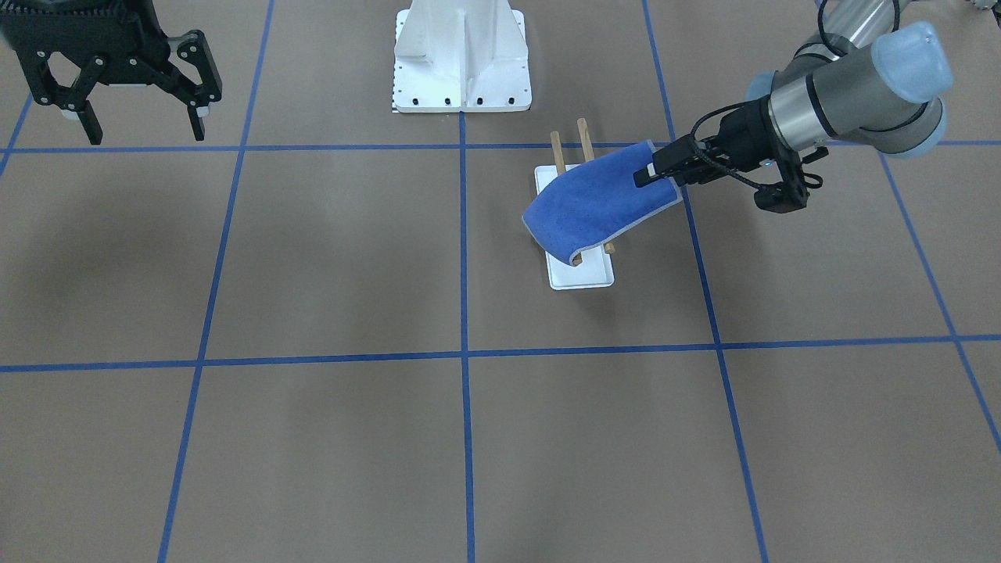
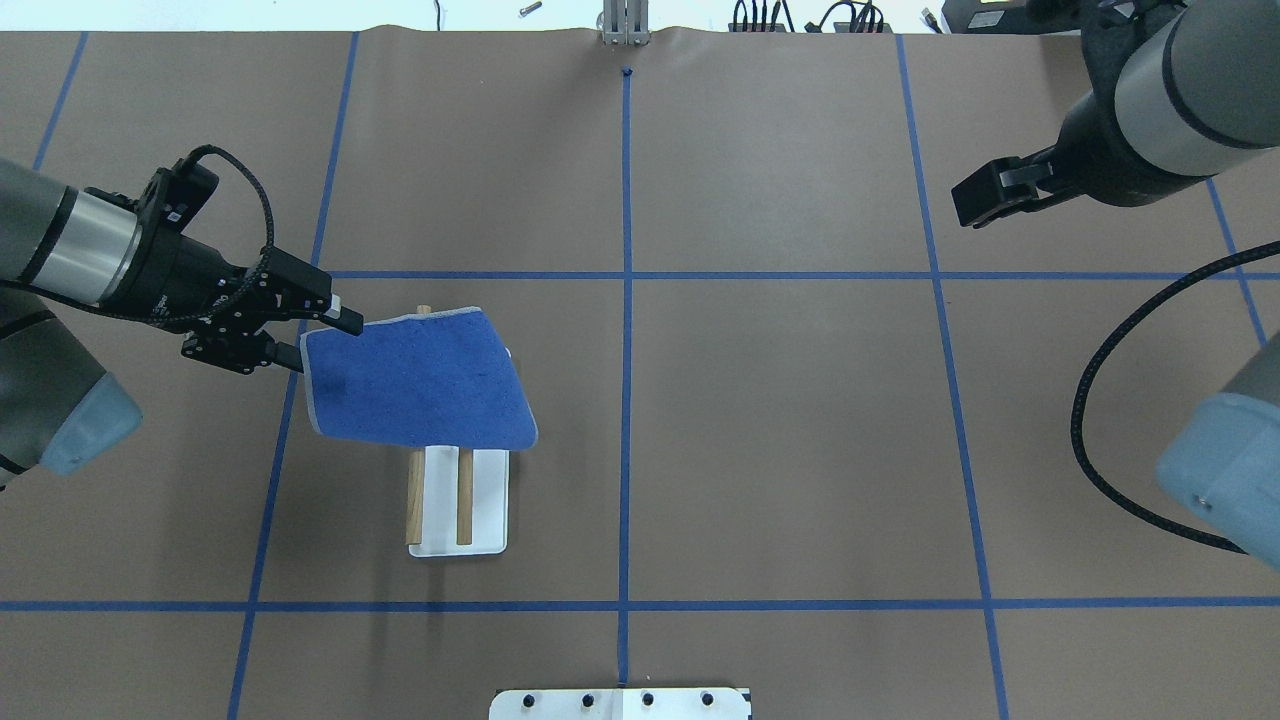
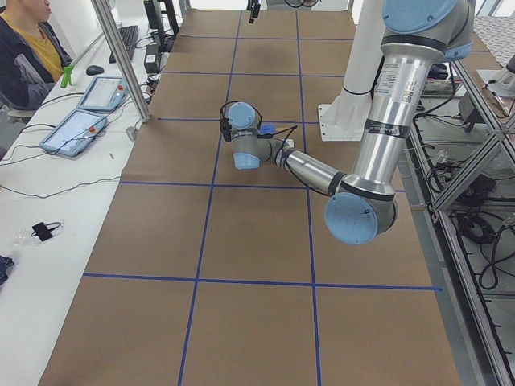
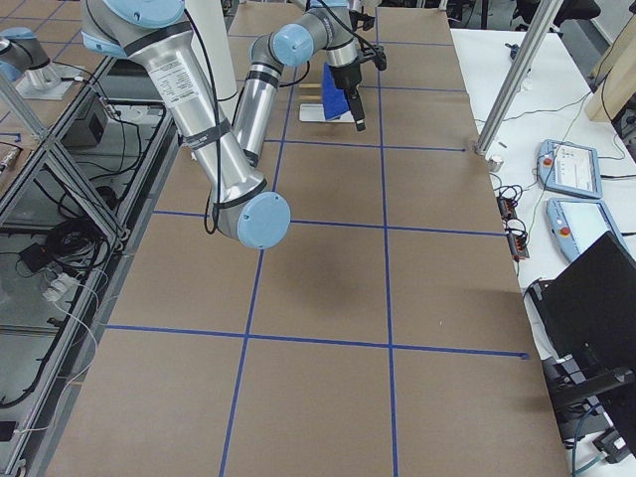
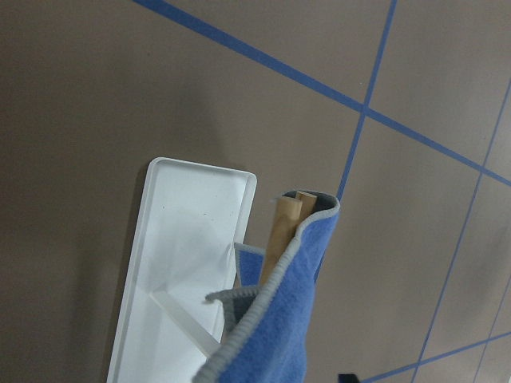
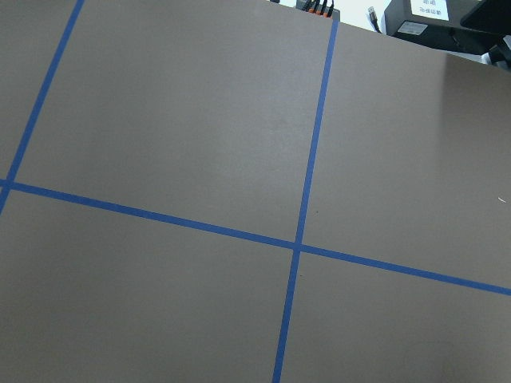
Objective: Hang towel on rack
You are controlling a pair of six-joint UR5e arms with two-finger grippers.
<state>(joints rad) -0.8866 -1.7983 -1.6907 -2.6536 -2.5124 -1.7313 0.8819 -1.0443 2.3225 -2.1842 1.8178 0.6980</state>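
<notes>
The royal-blue towel (image 1: 594, 199) (image 2: 415, 378) lies draped over the far part of the rack (image 2: 438, 500), whose two wooden dowels (image 1: 582, 133) stand over a white base plate (image 1: 583, 274). My left gripper (image 2: 318, 335) (image 1: 651, 170) is opening to let go of the towel's edge beside the rack. In the left wrist view the towel (image 5: 275, 319) hangs over a dowel end (image 5: 283, 231) next to the base plate (image 5: 180, 239). My right gripper (image 1: 141, 117) is open and empty, raised far from the rack.
A large white bolted metal pedestal (image 1: 461, 59) stands behind the rack at the robot's base. Blue tape lines divide the brown table (image 2: 780, 430). An operator (image 3: 24, 48) sits at a side desk with tablets.
</notes>
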